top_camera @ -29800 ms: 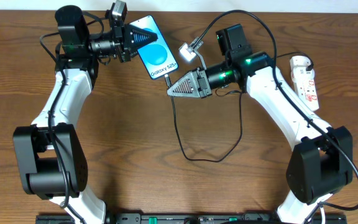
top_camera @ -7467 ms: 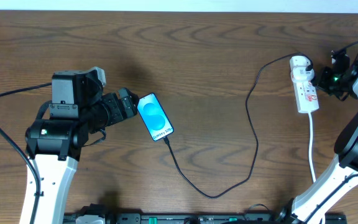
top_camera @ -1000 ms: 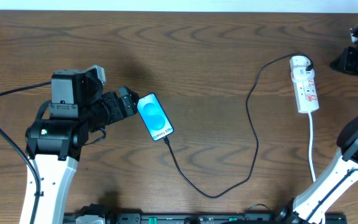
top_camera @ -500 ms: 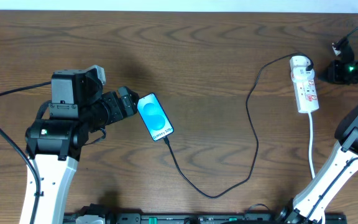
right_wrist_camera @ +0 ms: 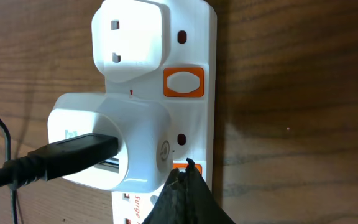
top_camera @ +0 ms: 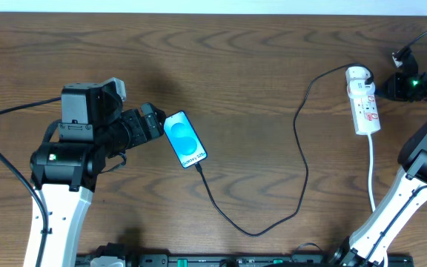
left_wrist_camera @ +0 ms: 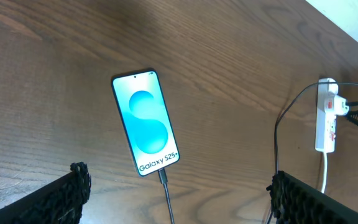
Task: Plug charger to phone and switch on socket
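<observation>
The phone (top_camera: 184, 139) lies face up with its blue screen lit, also centred in the left wrist view as the phone (left_wrist_camera: 146, 122). The charger cable (top_camera: 254, 232) runs from the phone's lower end, where its plug tip (left_wrist_camera: 162, 177) sits in the port, in a loop to a white adapter (right_wrist_camera: 114, 140) on the socket (top_camera: 364, 104). My left gripper (top_camera: 154, 124) stands open just left of the phone, holding nothing. My right gripper (right_wrist_camera: 188, 177) is shut, its tips over an orange switch (right_wrist_camera: 178, 167) of the socket (right_wrist_camera: 207, 37), beside the adapter.
A second white plug (right_wrist_camera: 132, 40) sits in the socket's end outlet, with another orange switch (right_wrist_camera: 183, 82) beside it. The socket's white cord (top_camera: 371, 170) runs toward the front edge. The right arm (top_camera: 421, 148) rises along the right edge.
My right gripper has moved from near the phone to the socket's right side. The left arm, phone and cable have stayed put in the last moments.
</observation>
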Available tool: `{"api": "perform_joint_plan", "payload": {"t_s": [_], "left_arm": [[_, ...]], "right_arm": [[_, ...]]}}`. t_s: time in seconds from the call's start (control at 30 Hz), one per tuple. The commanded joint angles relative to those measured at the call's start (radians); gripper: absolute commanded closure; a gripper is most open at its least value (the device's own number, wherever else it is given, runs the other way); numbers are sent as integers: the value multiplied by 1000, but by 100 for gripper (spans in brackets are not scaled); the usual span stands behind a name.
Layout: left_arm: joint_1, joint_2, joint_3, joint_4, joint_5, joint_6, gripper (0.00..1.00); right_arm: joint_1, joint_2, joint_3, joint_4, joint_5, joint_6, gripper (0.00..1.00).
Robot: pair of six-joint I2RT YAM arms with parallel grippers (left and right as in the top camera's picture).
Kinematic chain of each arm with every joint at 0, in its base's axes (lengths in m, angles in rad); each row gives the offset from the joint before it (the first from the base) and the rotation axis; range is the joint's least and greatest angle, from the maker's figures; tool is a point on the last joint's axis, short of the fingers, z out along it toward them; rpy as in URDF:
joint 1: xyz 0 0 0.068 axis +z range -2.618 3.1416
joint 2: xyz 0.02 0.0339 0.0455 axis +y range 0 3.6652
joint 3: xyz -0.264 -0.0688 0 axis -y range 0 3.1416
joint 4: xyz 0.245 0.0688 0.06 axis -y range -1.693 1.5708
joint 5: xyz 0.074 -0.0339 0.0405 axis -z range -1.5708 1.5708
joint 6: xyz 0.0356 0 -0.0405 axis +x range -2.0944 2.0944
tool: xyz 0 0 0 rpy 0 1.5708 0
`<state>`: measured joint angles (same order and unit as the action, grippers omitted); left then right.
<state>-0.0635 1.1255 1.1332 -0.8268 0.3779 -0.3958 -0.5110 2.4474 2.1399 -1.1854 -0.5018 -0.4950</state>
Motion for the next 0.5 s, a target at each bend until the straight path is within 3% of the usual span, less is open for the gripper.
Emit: {"api": "perform_joint_plan", "payload": {"t_s": [0.0, 0.47], "left_arm": [[1, -7, 18, 2, -9, 2, 6], [1, -7, 18, 1, -8, 2, 6]], "right_arm": [[9, 14, -10, 1, -17, 76, 99], [40, 19, -16, -28, 68, 140, 99]]}}
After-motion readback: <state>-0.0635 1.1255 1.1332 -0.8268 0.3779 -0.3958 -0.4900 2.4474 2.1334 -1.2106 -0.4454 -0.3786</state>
